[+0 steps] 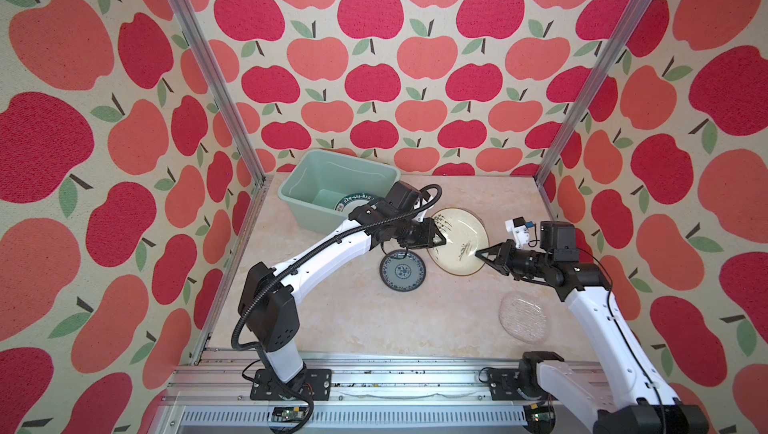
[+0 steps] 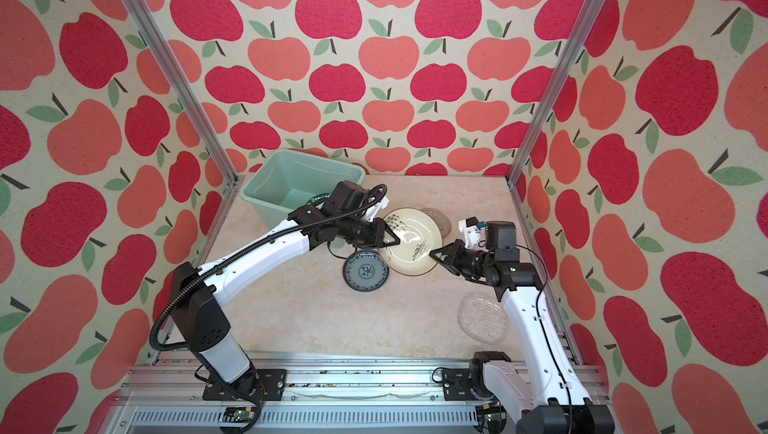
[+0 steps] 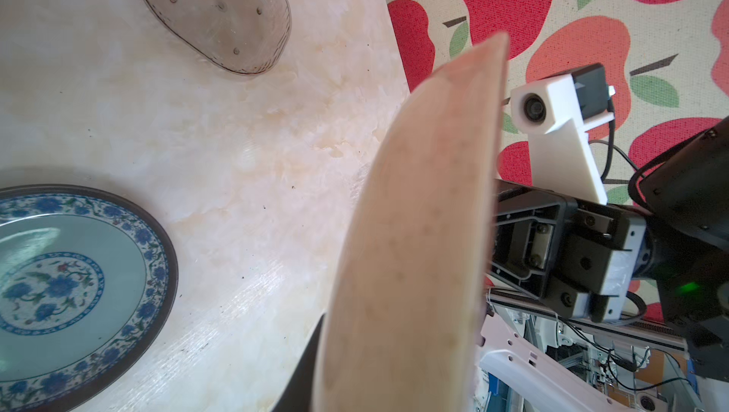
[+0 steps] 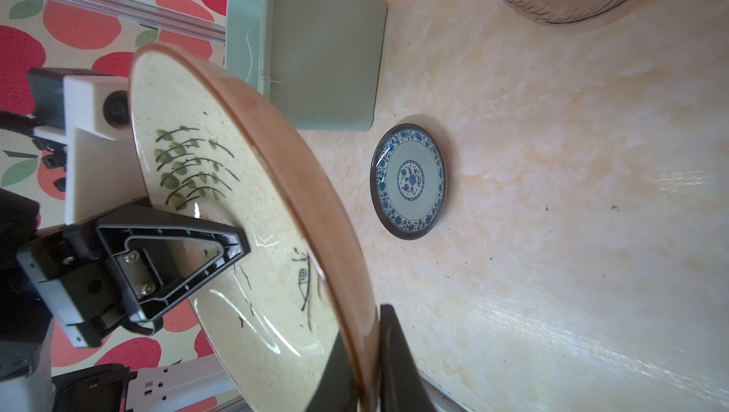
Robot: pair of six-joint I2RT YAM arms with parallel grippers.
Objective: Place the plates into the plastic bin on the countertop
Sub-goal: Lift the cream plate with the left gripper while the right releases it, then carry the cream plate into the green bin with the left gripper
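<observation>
The pale mint-green rectangular plastic bin (image 1: 328,170) stood back-left on the beige marble-patterned countertop (image 1: 353,319), with a white green-rimmed round plate (image 1: 353,201) inside. The left gripper (image 1: 440,240) pinched one edge of the cream round bamboo-drawn plate (image 1: 459,245) (tilted, off the surface). A teal patterned round plate (image 1: 402,272) lay flat nearby. The right gripper (image 1: 478,254) clamped the opposite rim. A clear round glass plate (image 1: 524,317) lay front-right.
</observation>
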